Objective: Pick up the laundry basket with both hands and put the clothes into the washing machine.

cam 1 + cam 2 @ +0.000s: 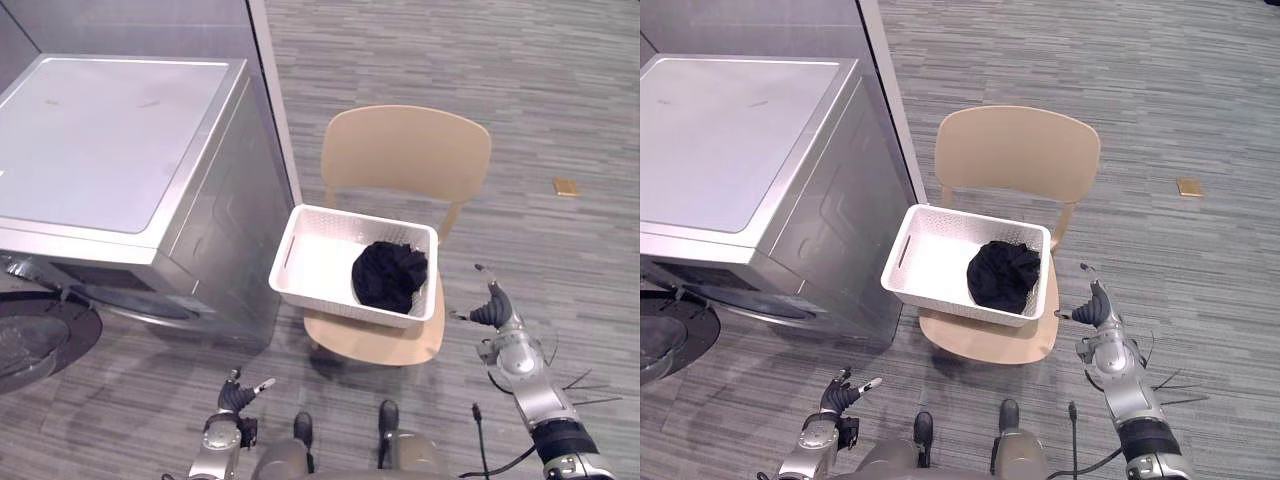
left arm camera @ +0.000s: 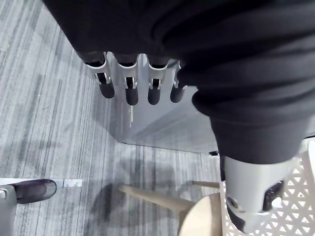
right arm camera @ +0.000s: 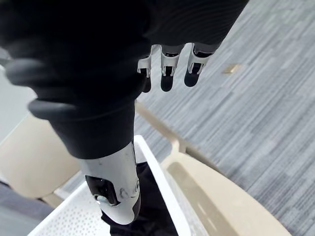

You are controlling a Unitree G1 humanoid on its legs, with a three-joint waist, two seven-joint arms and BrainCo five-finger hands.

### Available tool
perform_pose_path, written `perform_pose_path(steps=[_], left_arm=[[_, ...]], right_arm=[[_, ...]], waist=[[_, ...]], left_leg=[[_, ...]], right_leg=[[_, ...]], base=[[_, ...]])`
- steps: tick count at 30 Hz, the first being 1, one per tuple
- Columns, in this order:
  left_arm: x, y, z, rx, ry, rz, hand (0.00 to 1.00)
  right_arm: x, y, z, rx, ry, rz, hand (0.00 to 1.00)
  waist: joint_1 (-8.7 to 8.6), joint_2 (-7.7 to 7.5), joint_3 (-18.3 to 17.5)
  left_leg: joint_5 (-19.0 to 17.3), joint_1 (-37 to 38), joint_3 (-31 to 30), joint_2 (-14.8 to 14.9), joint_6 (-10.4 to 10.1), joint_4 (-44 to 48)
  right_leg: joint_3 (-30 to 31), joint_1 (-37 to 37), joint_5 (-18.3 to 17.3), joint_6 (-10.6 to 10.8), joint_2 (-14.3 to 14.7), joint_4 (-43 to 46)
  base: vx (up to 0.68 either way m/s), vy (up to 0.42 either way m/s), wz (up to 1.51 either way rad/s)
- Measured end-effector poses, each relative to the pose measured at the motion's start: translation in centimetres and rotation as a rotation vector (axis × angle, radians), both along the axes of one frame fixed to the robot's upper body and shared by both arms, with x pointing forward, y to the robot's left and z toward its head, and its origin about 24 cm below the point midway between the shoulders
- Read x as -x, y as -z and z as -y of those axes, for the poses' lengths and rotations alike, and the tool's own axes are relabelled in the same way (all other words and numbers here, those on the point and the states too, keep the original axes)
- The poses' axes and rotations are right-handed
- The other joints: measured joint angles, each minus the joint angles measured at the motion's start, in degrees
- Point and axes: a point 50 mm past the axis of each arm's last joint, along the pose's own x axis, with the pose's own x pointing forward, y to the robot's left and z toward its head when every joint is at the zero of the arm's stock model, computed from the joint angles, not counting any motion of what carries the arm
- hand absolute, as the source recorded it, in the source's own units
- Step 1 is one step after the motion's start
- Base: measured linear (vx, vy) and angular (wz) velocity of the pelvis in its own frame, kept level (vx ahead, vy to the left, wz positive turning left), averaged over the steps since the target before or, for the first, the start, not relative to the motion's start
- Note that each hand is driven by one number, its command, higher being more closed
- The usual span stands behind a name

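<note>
Left hand: the left hand (image 1: 235, 397) hangs low and nearest the robot, above the floor (image 1: 520, 80), in front of the washer (image 1: 100, 140) and to the left of the chair (image 1: 405, 150). In its wrist view the fingers (image 2: 131, 93) are straight in a row and the thumb (image 2: 251, 196) stands apart. The hand is relaxed and holds nothing.
Right hand: the right hand (image 1: 492, 312) is raised just beside the right edge of the chair seat, near the basket (image 1: 320, 265) but clear of it. The fingers (image 3: 167, 81) are straight, the thumb (image 3: 115, 189) is spread, and nothing is gripped.
Basket: white, lattice-walled, with a slot handle in its left end wall. It rests on the chair seat, turned at a slight angle, with its left end overhanging the seat toward the washer. Neither hand touches it.
Clothes: the clothes (image 1: 390, 275) form one dark bundle inside the basket, against its right end. The left part of the basket bottom is bare.
Chair: tan, with the backrest on the far side of the basket.
Washer: silver-grey, flat lid, to the left of the chair and just beside the basket's left end.
Door: the round dark panel (image 1: 40, 340) at the washer's near lower corner appears to be its door swung open; its edge is cut off.
Floor: grey striped carpet. A small tan piece (image 1: 566, 186) lies well right of the chair.
Wall: a grey wall (image 1: 150, 25) stands behind the washer.
</note>
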Motion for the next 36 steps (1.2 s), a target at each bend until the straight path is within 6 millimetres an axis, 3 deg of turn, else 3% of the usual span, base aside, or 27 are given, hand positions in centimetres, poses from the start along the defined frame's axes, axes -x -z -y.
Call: perform_pose_path(steps=[3, 6, 10, 14, 16, 18, 19, 22, 26, 31, 32, 36], left_arm=[[0.4, 0.1, -0.1, -0.006, 0.003, -0.005, 0.00], [0.3, 0.1, -0.1, -0.006, 0.005, 0.007, 0.00], [-0.1, -0.2, 0.0, -0.006, 0.008, 0.025, 0.00], [-1.6, -0.8, 0.1, -0.005, 0.018, 0.079, 0.00], [-2.3, -1.2, 0.2, 0.000, 0.017, 0.104, 0.00], [-2.9, -1.5, 0.2, -0.001, 0.019, 0.123, 0.00], [-3.1, -1.6, 0.2, 0.000, 0.021, 0.135, 0.00], [-3.9, -2.0, 0.5, 0.005, 0.033, 0.160, 0.00], [-4.7, -2.4, 0.9, 0.017, 0.044, 0.183, 0.00], [-5.8, -2.9, 1.6, 0.028, 0.074, 0.210, 0.00], [-6.0, -3.0, 1.8, 0.029, 0.086, 0.213, 0.00], [-6.1, -2.9, 2.6, 0.032, 0.126, 0.206, 0.00]], right_arm=[[-1.4, -0.6, 0.2, 0.110, -0.071, -0.026, 0.00], [-3.1, -1.6, 0.9, 0.224, -0.106, -0.053, 0.00], [-6.1, -5.5, 2.6, 0.345, -0.090, -0.008, 0.00], [-7.0, -7.7, 4.9, 0.418, -0.023, -0.012, 0.00], [-7.1, -8.6, 5.8, 0.470, -0.005, -0.023, 0.00], [-8.1, -11.0, 6.1, 0.497, 0.019, 0.026, 0.00], [-8.6, -12.5, 6.3, 0.521, 0.029, 0.051, 0.00], [-8.9, -14.6, 7.6, 0.565, 0.083, 0.067, 0.00], [-9.4, -17.8, 8.2, 0.630, 0.133, 0.128, 0.00], [-9.3, -19.6, 9.0, 0.691, 0.181, 0.160, 0.00], [-9.3, -19.6, 9.0, 0.699, 0.185, 0.156, 1.00], [-9.2, -19.4, 9.2, 0.739, 0.188, 0.134, 1.00]], waist=[[0.49, 0.20, 0.1], [1.29, 1.10, 0.7], [1.58, 4.33, 3.3], [2.28, 6.57, 5.8], [3.04, 6.89, 6.7], [3.09, 7.05, 7.9], [3.29, 7.17, 8.9], [4.68, 7.86, 9.8], [4.90, 8.40, 12.0], [6.09, 8.54, 12.2], [6.09, 8.54, 12.3], [6.29, 8.54, 12.3]], left_leg=[[2.2, -1.0, -1.5, -0.4, 0.4, -2.3], [3.6, -3.1, -3.0, -0.8, 2.3, -3.4], [7.2, -7.1, -5.5, -1.3, 3.2, -6.3], [9.8, -10.0, -8.5, -1.6, 2.8, -8.6], [10.6, -10.9, -9.4, -1.1, 3.4, -9.8], [11.6, -12.8, -10.1, -1.0, 3.3, -10.0], [12.4, -13.6, -10.4, -1.0, 2.9, -10.0], [13.6, -16.0, -11.2, -1.1, 1.5, -10.0], [14.1, -18.2, -12.7, -1.8, 0.9, -10.0], [14.1, -21.0, -14.0, -2.0, 0.9, -10.0], [14.1, -21.0, -14.3, -2.0, 0.9, -10.0], [14.1, -21.1, -15.6, -2.1, 0.9, -10.0]], right_leg=[[-1.4, -0.1, 1.7, -0.2, 0.0, -2.5], [-3.1, -1.3, 3.0, -0.5, -0.2, -3.6], [-5.5, -5.1, 4.3, -0.5, -1.0, -3.7], [-8.7, -7.4, 4.7, -1.0, -1.2, -3.7], [-9.7, -8.5, 4.9, -1.3, -1.6, -3.5], [-10.4, -10.2, 5.5, -1.3, -1.6, -3.1], [-10.5, -11.2, 5.5, -1.2, -1.8, -2.3], [-11.0, -13.8, 5.2, -1.3, -2.3, -0.9], [-11.6, -17.5, 3.0, -1.0, -3.8, 3.7], [-11.8, -21.1, 1.6, -1.2, -4.4, 6.8], [-11.9, -21.3, 0.9, -1.0, -4.7, 7.7], [-12.3, -22.8, -1.8, -1.5, -5.4, 12.0]], base=[[-0.10, -0.002, 0.28], [-0.13, 0.002, 0.30], [-0.17, -0.008, 0.34], [-0.10, -0.008, 0.35], [-0.04, -0.024, 0.27], [-0.04, -0.045, 0.17], [-0.02, -0.033, 0.11], [0.00, -0.046, 0.11], [-0.01, -0.056, 0.13], [-0.03, -0.061, 0.11], [-0.03, -0.085, 0.22], [-0.03, -0.113, 0.16]])
